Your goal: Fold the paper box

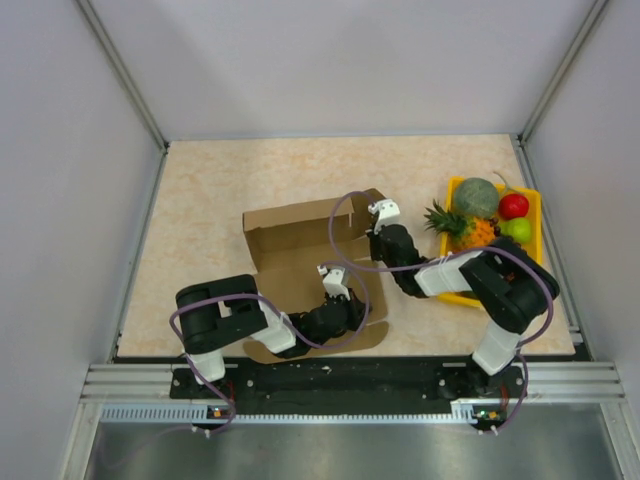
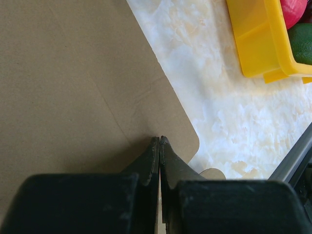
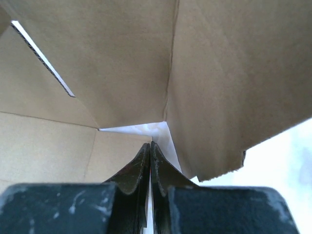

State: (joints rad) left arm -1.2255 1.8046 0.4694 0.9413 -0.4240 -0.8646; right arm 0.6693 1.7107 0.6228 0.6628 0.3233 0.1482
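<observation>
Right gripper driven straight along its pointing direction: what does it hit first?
The shut right gripper would likely meet the paper box first, at its inner corner fold just ahead; exact depth is unclear.

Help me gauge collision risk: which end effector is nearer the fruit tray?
Right. The right end effector is at the paper box's wall nearest the fruit tray; the left end effector is farther, on its flat panel.

Chunky black-and-white left arm (image 1: 225,320), matching right arm (image 1: 505,285), thin purple cables (image 1: 332,225) looping off both, right gripper (image 3: 150,145) with matte black tapered fingers (image 3: 129,178), scuffed pale.
</observation>
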